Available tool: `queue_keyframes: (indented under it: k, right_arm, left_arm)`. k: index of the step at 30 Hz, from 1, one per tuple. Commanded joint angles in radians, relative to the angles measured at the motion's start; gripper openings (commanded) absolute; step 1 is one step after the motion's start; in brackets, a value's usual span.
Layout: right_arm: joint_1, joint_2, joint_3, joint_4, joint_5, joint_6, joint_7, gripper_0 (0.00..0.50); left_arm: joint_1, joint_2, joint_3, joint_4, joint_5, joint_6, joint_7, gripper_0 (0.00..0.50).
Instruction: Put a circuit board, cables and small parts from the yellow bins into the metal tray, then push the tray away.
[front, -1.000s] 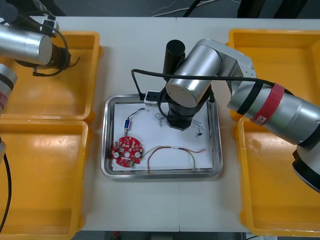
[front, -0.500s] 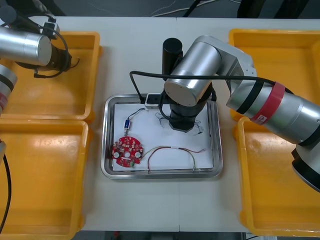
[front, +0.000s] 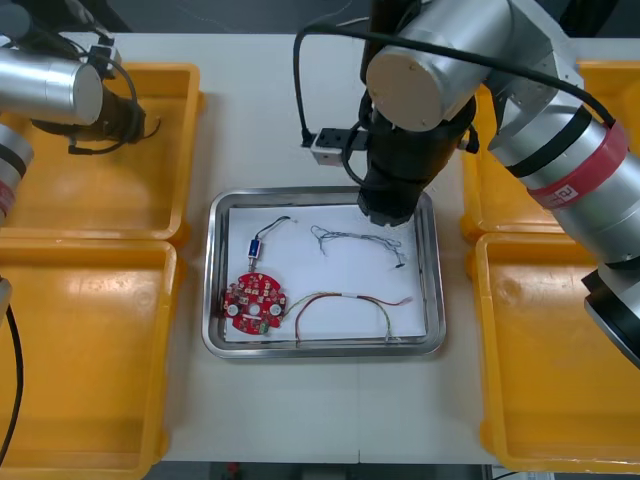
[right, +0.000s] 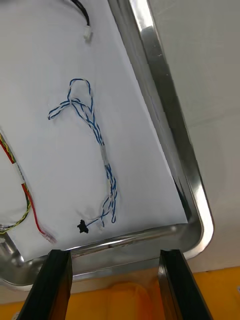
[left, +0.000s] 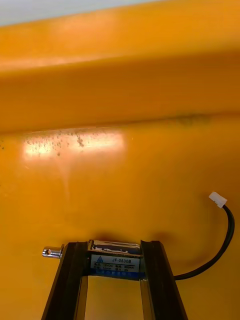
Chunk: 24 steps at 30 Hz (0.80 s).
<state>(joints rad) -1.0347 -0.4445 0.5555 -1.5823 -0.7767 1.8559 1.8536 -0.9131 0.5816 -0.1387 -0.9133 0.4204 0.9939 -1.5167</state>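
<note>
Two arms: right jaws stand open and empty above the metal tray (right: 165, 115), where the blue-and-white cable (right: 103, 152) lies, while left jaws clench a small metal part (left: 115, 260) in the far left yellow bin (left: 120, 165), its trailing black cable (left: 229, 230) liable to drag it askew on lifting.

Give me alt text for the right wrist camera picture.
The right gripper, fingers open, hangs near a corner of the metal tray. On the tray's white liner lies a twisted blue and white cable, with a red and yellow cable beside it.
</note>
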Motion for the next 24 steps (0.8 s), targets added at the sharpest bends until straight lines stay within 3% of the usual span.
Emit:
queue_keyframes:
  k: [1,9,14,24]
  right_arm:
    - [-0.042,-0.023,-0.077,-0.059,-0.004,0.054,-0.151,0.5]
    - [-0.041,-0.051,-0.155,-0.084,0.025,0.064,-0.37,0.5]
    - [-0.022,-0.089,-0.189,-0.108,0.023,0.064,-0.481,0.5]
    - [0.071,-0.158,-0.289,-0.206,0.046,0.064,-0.548,0.5]
  left_arm:
    - [0.003,0.037,0.008,-0.093,0.023,0.078,-0.059,0.0]
    - [0.137,0.093,0.013,-0.263,0.087,0.109,-0.077,0.0]
    - [0.263,0.121,0.056,-0.437,0.1,0.172,-0.08,0.0]
    - [0.442,0.144,0.149,-0.63,0.121,0.226,-0.096,0.0]
